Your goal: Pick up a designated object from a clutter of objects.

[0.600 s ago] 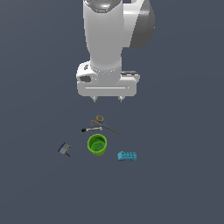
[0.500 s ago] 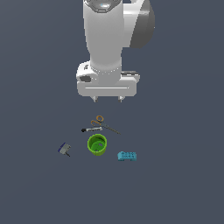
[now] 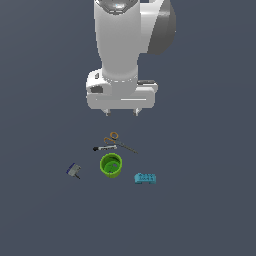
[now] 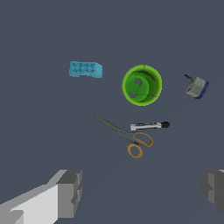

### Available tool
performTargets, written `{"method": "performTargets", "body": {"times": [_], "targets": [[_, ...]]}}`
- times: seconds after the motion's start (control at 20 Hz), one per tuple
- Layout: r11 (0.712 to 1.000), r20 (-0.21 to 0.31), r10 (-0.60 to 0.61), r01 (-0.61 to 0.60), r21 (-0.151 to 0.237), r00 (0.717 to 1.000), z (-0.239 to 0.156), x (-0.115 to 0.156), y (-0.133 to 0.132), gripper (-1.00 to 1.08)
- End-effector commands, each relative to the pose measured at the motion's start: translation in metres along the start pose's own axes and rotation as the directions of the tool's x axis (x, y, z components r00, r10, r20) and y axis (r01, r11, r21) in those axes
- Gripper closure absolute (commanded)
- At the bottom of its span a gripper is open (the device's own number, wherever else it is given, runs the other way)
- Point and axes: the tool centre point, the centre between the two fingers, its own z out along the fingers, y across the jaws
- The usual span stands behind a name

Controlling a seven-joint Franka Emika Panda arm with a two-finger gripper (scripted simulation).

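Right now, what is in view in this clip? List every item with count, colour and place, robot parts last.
blue-grey piece: one, blue and grey with a thin dark stem, apart from the rest at the exterior view's left of the cup.
green cup: one, bright green, upright, open, mid-cluster.
teal block: one, teal, studded, at the exterior view's right of the cup.
marker: one, black and white, lying between cup and scissors.
scissors: one pair, orange handles, grey blades, beyond the marker, nearest the arm.
floor: dark grey-blue.
gripper: one, white body with grey fingers, open, high above the cluster, holding nothing.
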Motion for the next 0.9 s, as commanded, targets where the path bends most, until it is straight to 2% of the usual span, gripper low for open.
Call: {"method": "performTargets", "body": {"times": [0.0,0.4,0.85], "targets": [[1.000,0.002,-0.004,0.004,-0.001,1.000,0.000,0.000,0.000,-0.92],[1.000,-0.001,-0.024,0.024,-0.001,1.000,0.003,0.004,0.004,-0.92],[0.993,-0.008,-0.115,0.115,0.000,0.993,0.016,0.021,0.020,-0.92]]}}
